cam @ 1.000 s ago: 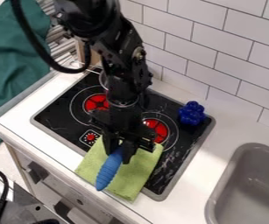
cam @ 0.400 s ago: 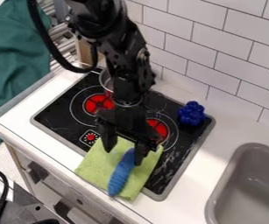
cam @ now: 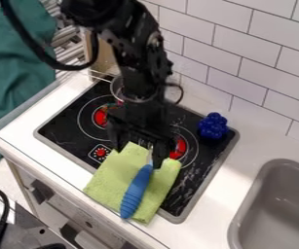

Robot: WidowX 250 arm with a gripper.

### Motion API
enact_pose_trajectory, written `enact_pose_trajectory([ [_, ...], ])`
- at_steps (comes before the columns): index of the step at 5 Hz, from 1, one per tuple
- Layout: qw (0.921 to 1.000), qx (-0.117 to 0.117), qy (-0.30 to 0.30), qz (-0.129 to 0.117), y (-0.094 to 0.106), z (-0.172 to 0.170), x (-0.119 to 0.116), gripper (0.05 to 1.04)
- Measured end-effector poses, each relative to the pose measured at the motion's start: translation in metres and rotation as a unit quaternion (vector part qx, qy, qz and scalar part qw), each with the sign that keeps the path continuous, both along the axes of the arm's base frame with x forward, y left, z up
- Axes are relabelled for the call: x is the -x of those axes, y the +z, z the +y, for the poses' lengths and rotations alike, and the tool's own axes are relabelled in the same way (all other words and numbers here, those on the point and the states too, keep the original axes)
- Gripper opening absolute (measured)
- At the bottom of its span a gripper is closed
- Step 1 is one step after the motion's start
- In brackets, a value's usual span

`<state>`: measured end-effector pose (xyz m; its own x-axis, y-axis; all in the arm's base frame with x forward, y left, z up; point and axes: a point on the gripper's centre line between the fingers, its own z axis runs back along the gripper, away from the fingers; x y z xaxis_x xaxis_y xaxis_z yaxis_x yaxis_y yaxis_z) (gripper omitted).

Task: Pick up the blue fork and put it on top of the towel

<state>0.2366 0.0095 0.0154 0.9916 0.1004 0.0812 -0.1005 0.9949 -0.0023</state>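
The black gripper (cam: 137, 156) hangs open over the back edge of the towel, its two fingers spread apart. The blue-handled fork (cam: 136, 191) lies on the green towel (cam: 106, 182), handle toward the counter's front edge. Its metal neck points up under the gripper, and its far end is hidden there. The towel lies over the front part of the black stove and the counter edge.
On the stove (cam: 67, 127), a blue knobbly object (cam: 213, 126) sits at the right back corner. A metal pot (cam: 116, 88) stands behind the arm. The grey sink (cam: 275, 209) is at the right, the tiled wall (cam: 255, 58) behind.
The gripper has opened and let go of the fork, then drawn back toward the wall. The fork has come to lie on the towel, showing more of its neck.
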Motion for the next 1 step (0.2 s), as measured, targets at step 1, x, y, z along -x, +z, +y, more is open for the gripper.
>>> enact_pose_trajectory([
  [1, 0.9999, 0.008, 0.003, -0.009, 0.0033, 0.0014, -0.0017, 1.001],
])
